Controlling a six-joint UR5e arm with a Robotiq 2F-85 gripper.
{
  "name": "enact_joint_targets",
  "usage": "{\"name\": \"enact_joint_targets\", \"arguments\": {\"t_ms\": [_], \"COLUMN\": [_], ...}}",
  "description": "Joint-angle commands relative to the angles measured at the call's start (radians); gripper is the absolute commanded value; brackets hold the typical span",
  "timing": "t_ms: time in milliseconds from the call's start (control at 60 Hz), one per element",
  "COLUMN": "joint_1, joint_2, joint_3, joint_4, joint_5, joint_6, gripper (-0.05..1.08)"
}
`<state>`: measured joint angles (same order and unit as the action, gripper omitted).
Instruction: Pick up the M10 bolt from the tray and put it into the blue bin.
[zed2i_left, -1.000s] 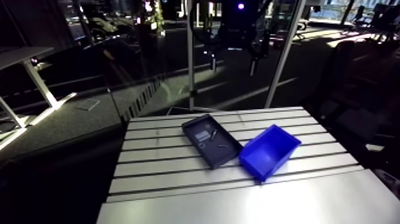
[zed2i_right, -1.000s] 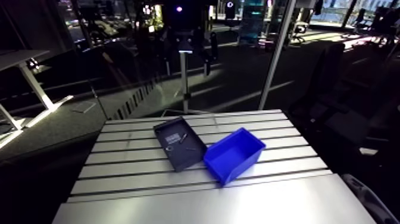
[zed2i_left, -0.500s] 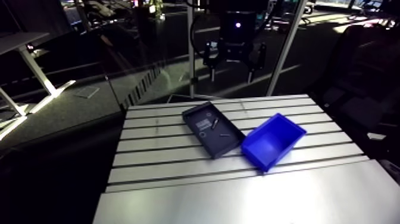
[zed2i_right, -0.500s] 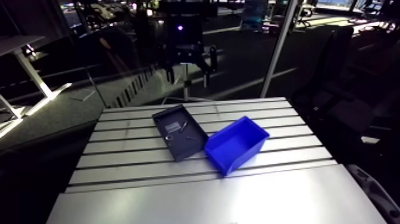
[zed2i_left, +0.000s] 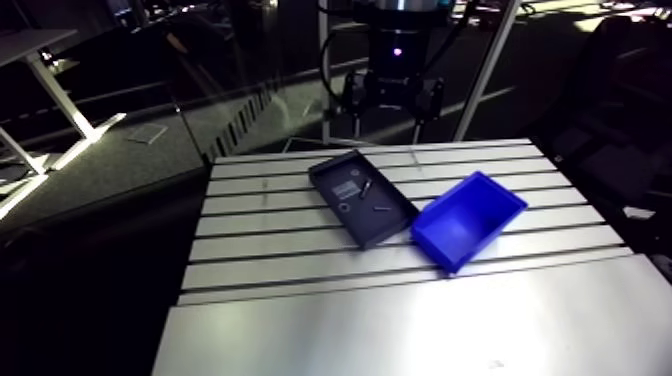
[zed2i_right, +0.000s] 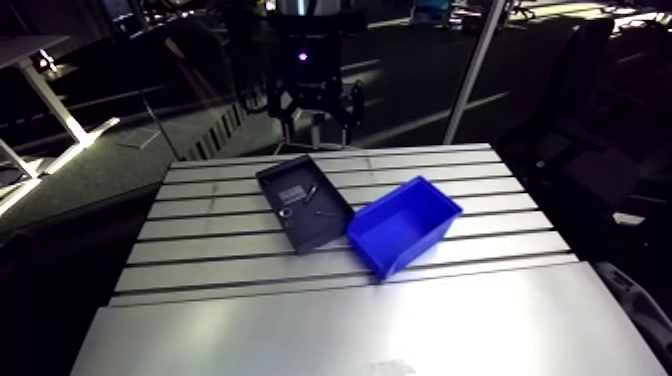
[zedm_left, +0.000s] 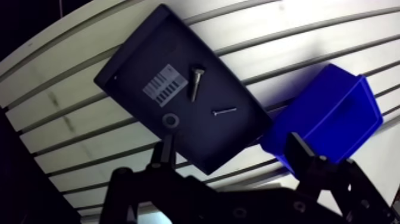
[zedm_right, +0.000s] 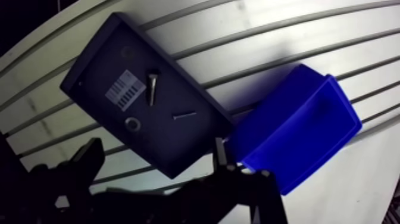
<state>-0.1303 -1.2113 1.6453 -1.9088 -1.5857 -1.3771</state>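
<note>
A dark tray (zedm_left: 208, 146) lies askew on the slotted table and holds the M10 bolt (zedm_left: 196, 82), a short thick one next to a barcode label. A thin screw (zedm_left: 224, 111) and a washer (zedm_left: 171, 120) lie in the same tray. The blue bin (zedm_left: 324, 119) stands against the tray's side, with nothing visible in it. My gripper (zedm_left: 231, 146) hangs well above the tray, open, its fingers spread wide with nothing between them. In the arm view the gripper (zed2i_left: 392, 98) hovers over the table's far edge, behind the tray (zed2i_left: 378, 226) and the bin (zed2i_left: 468, 218).
The aluminium table (zed2i_left: 300, 265) stretches wide to the left and towards the near edge of the tray. A glass partition and a metal post stand just behind the table's far edge.
The arm view has shifted with the arm. The gripper has come down from the view's top edge towards the tray's far side. Tray, bin and bolt have stayed put.
</note>
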Motion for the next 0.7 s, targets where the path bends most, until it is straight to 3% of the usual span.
{"name": "enact_joint_targets", "arguments": {"t_ms": [17,517,700], "joint_1": [0.017,0.039,0.044], "joint_2": [0.042,0.095,0.120], "joint_3": [0.003,0.003,0.003], "joint_4": [-0.022,-0.060,-0.065], "joint_5": [-0.007,-0.010,-0.009], "joint_6": [0.022,0.037,0.039], "gripper": [0.01,0.01,0.06]}}
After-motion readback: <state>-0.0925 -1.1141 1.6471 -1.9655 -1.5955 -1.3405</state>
